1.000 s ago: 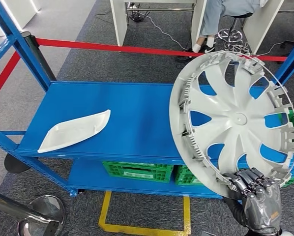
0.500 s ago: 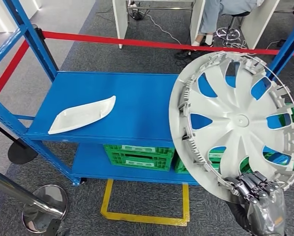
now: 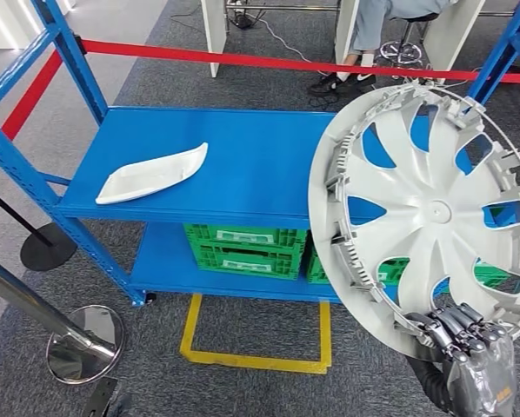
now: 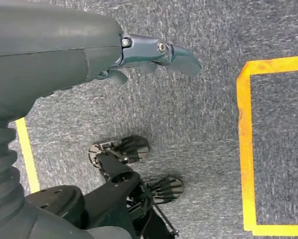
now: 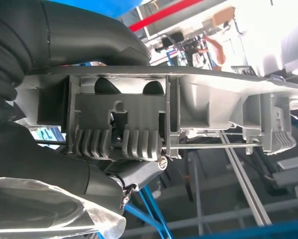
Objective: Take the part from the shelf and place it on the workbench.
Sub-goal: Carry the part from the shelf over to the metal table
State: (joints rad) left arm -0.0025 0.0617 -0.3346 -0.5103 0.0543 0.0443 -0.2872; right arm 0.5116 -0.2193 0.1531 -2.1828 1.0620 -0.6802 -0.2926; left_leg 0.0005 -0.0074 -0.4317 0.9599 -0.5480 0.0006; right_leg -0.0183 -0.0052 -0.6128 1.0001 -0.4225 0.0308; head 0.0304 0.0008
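Observation:
My right hand (image 3: 470,352) grips the lower rim of a large silver-white wheel cover (image 3: 428,208), held upright in front of the blue shelf (image 3: 257,165) at its right end. In the right wrist view the cover's ribbed clip (image 5: 117,129) sits between the thumb and the fingers of my right hand (image 5: 65,164). A second white curved part (image 3: 154,173) lies on the shelf's top level at the left. My left hand (image 4: 102,45) hangs above the grey carpet with its fingers straight and holds nothing.
Green crates (image 3: 244,248) stand on the lower shelf level. A yellow floor marking (image 3: 257,334) lies before the shelf. A stanchion base (image 3: 83,343) stands at the lower left. A red rope (image 3: 257,59) runs behind the shelf, with a seated person (image 3: 369,26) beyond.
The whole scene has slid away and upward, so the camera has backed off from the shelf. The wheel cover stays gripped in my right hand and now stands clear of the shelf's top level.

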